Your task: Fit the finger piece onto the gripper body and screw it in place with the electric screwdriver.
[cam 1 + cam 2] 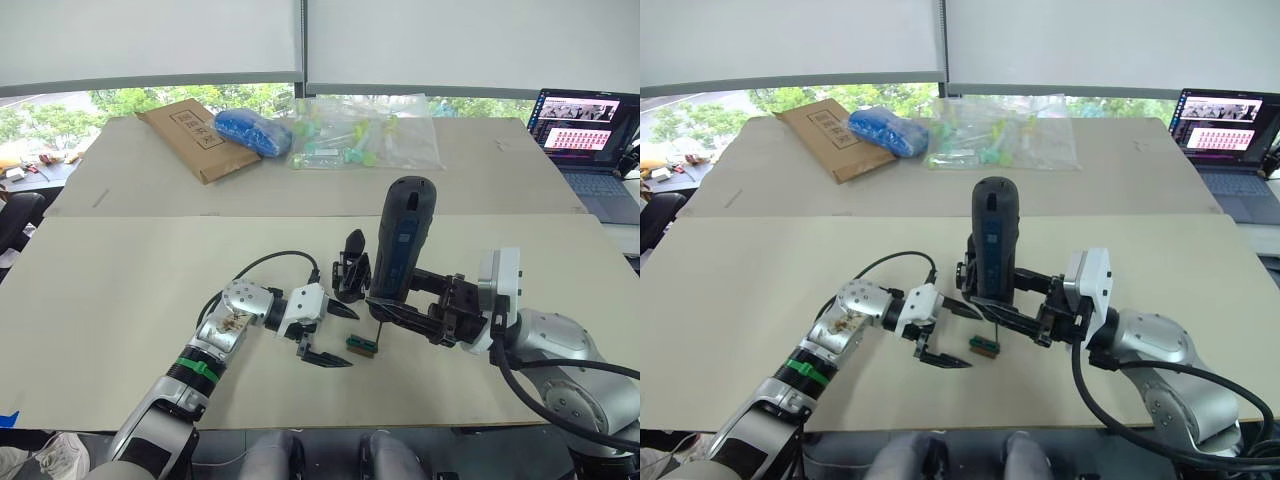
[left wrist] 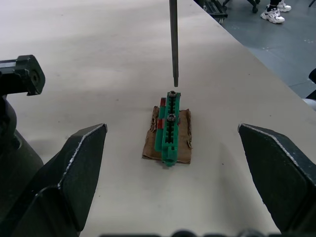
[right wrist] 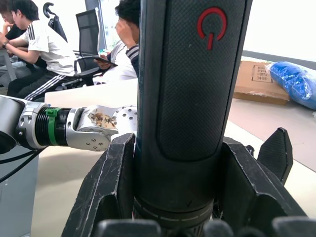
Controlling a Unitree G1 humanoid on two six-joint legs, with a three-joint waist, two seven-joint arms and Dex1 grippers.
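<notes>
**Over the green block: driver poised to pick up a screw**

At the middle of the pale bench (image 1: 120, 300), the right gripper (image 1: 425, 312) is clamped around the long, thick black electric screwdriver (image 1: 400, 245), holding it upright with its thin metal bit (image 2: 173, 39) pointing down just above the small green-topped block (image 2: 168, 129). Two screw heads sit in that block, and the bit tip hangs just over the far one. The step in hand looks like collecting a screw, so the next move calls for a straight, careful descent to seat the bit in the screw head.

The left gripper (image 1: 328, 335) lies low over the bench with its black fingers (image 2: 74, 168) spread wide and empty, flanking the block without touching it. The right forearm reaches in from the side, wrist level.

The chunky black gripper body (image 1: 352, 265) with its upright pointed finger stands on the bench just behind the screwdriver. I cannot pick out the loose finger piece.
</notes>
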